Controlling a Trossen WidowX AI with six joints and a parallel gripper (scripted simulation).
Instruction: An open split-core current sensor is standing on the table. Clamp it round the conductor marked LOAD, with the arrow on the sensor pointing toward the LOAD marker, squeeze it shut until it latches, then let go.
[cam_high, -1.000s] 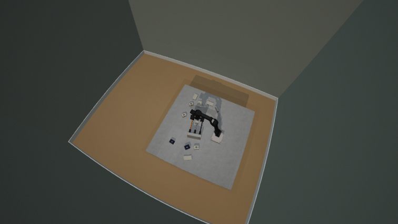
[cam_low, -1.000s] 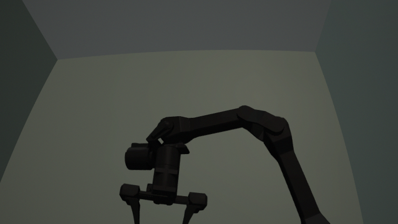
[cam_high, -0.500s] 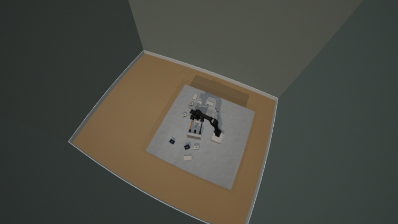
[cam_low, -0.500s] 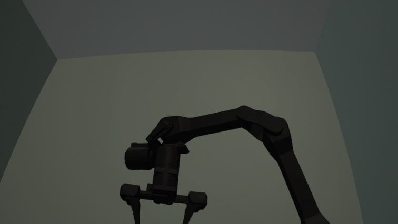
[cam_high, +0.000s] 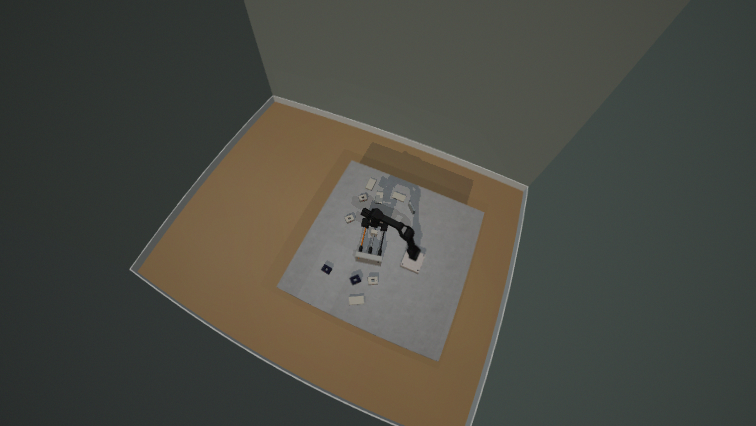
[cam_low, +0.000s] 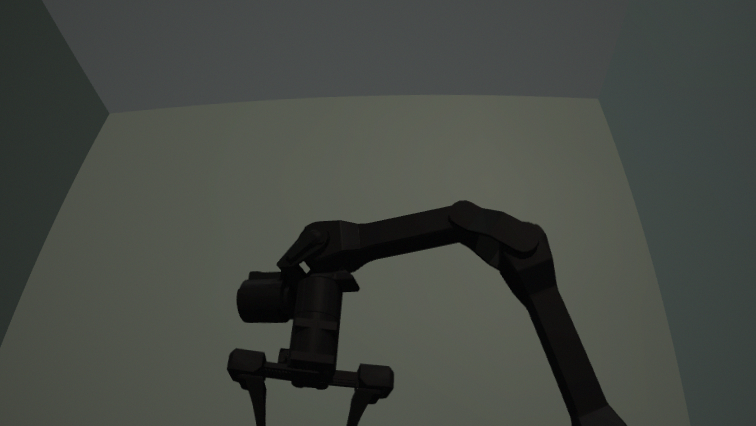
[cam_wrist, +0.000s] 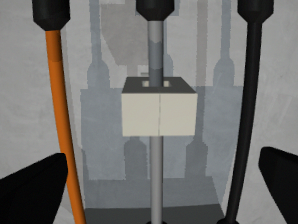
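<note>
The cream current sensor (cam_wrist: 159, 114) (cam_high: 374, 231) sits round the grey middle conductor (cam_wrist: 156, 175), which passes through its square opening. Its two halves meet at a thin seam in the wrist view, with no gap seen there. No arrow shows on the visible faces, and the LOAD marking cannot be read in any view. My gripper (cam_wrist: 165, 160) (cam_high: 374, 224) is wide open and empty. Its fingertips stand well clear of the sensor on both sides. The exterior view shows the spread fingers cut off by the lower edge, without the sensor.
An orange conductor (cam_wrist: 54, 75) runs left of the sensor and a black conductor (cam_wrist: 252, 75) right of it. A pale terminal block (cam_high: 368, 258) holds the conductor ends. Two dark blue parts (cam_high: 326, 269) (cam_high: 354, 279) and several pale parts lie on the grey table (cam_high: 423, 312).
</note>
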